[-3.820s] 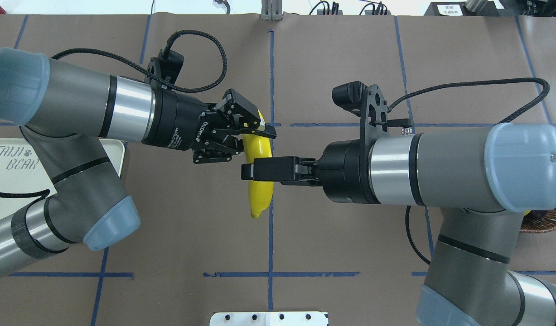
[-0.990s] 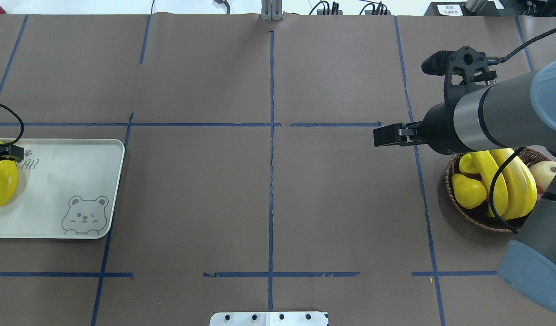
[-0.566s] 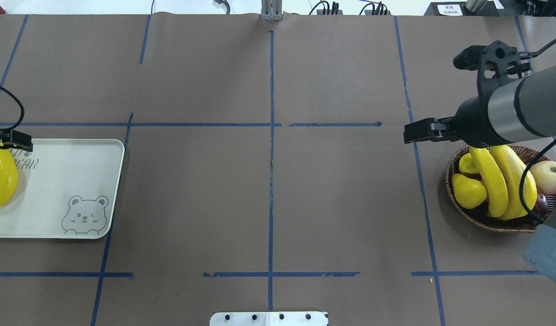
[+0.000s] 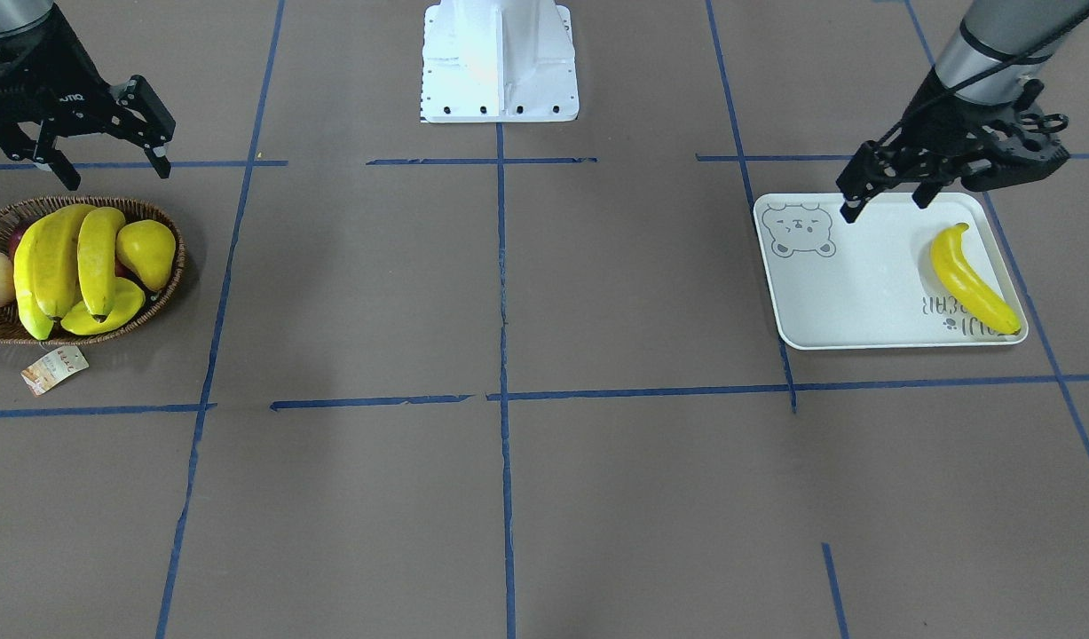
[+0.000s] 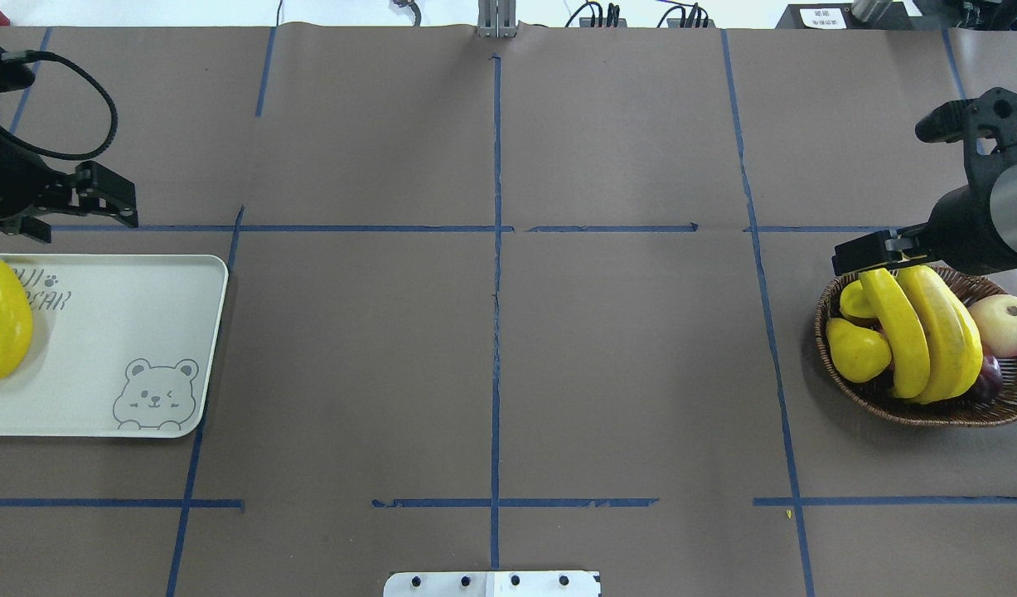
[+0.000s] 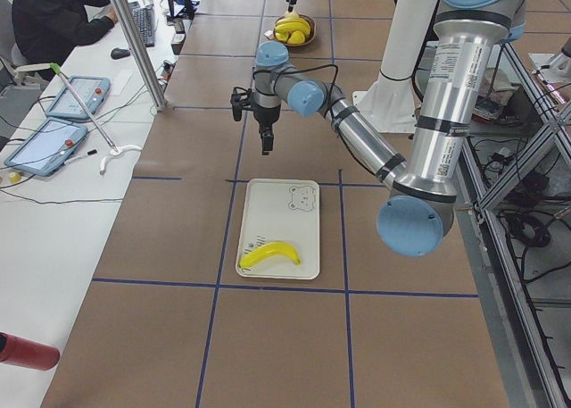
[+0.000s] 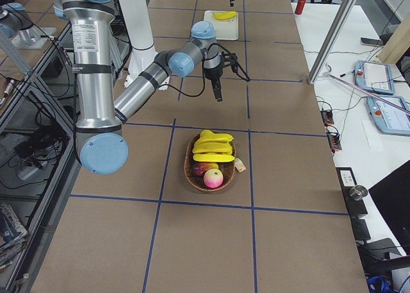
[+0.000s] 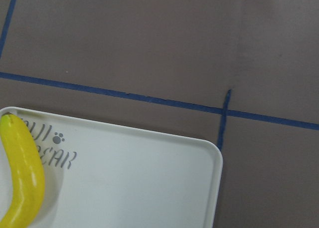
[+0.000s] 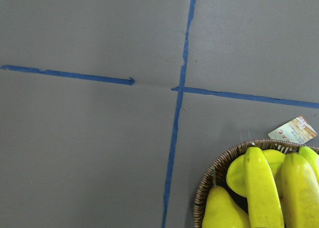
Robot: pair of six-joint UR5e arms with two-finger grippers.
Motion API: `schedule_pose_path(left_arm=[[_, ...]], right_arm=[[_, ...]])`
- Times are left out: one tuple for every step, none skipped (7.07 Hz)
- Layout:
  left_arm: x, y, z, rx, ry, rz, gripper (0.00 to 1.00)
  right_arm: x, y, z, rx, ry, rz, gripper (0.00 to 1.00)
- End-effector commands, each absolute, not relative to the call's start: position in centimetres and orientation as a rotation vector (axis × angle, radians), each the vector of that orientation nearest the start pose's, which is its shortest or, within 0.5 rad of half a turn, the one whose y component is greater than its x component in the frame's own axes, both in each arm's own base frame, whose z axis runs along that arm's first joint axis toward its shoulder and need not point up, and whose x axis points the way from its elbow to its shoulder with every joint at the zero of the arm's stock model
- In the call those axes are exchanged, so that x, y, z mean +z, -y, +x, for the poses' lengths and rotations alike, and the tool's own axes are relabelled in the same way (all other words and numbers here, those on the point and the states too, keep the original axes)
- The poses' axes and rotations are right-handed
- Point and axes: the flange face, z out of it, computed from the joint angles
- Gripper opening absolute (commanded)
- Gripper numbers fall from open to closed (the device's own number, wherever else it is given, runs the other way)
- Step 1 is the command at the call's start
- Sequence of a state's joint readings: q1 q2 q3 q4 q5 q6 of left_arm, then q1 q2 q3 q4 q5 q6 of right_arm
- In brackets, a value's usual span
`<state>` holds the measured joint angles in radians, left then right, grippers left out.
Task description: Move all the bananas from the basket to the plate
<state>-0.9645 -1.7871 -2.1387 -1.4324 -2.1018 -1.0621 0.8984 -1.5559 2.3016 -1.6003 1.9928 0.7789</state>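
Note:
One banana (image 5: pixel 4 319) (image 4: pixel 970 280) lies on the white plate (image 5: pixel 118 323) (image 4: pixel 855 284) at its outer end, by the lettering. My left gripper (image 5: pixel 84 222) (image 4: pixel 883 202) hovers open and empty just beyond the plate's far edge. More bananas (image 5: pixel 914 340) (image 4: pixel 65 257) lie piled in the wicker basket (image 5: pixel 889 406) (image 4: pixel 167 288). Open and empty, my right gripper (image 5: pixel 869 257) (image 4: pixel 109 169) hangs over the basket's far-left rim, above the banana tips. The right wrist view shows the basket (image 9: pixel 207 183) and bananas (image 9: pixel 261 188) at its lower right.
A yellow pear (image 5: pixel 856 348), a reddish apple (image 5: pixel 1005 323) and a dark fruit (image 5: pixel 989 377) share the basket. A paper tag (image 4: pixel 54 368) lies beside it. Blue tape lines cross the brown table. The robot's white base (image 4: pixel 500 62) stands at the middle of the near edge.
My left gripper has let go of the banana on the plate and drawn back past the plate's far edge. My right gripper has swung right, over the basket.

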Motion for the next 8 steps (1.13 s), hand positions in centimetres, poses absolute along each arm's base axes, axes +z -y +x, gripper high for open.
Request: schedule_pose_path(left_arm=[[26.2, 44.0, 27.0, -0.288, -0.871, -0.008, 1.00], [25.2, 43.9, 27.7, -0.295, -0.885, -0.013, 1.00], [25.2, 43.8, 27.9, -0.293, -0.885, -0.014, 1.00], [25.1, 43.8, 27.9, -0.292, -0.886, -0.014, 1.00], [25.1, 43.8, 27.9, -0.292, -0.886, -0.014, 1.00], [25.1, 43.8, 27.9, -0.292, -0.886, -0.014, 1.00], [25.2, 43.7, 27.9, -0.291, -0.886, -0.014, 1.00], [25.0, 43.6, 27.8, -0.291, -0.889, -0.012, 1.00]], right_arm=[[36.1, 38.7, -18.4, -0.120, 0.705, 0.235, 1.00], [38.4, 38.4, -18.2, -0.139, 0.695, 0.235, 1.00], [42.1, 38.2, -18.0, -0.142, 0.731, 0.277, 1.00], [44.3, 38.6, -18.4, -0.148, 0.772, 0.314, 1.00], [45.0, 38.6, -18.6, -0.137, 0.782, 0.289, 1.00], [45.2, 38.8, -18.9, -0.126, 0.778, 0.281, 0.98], [45.3, 39.0, -19.2, -0.090, 0.788, 0.259, 0.87], [46.3, 38.8, -19.0, -0.090, 0.774, 0.244, 0.83]])
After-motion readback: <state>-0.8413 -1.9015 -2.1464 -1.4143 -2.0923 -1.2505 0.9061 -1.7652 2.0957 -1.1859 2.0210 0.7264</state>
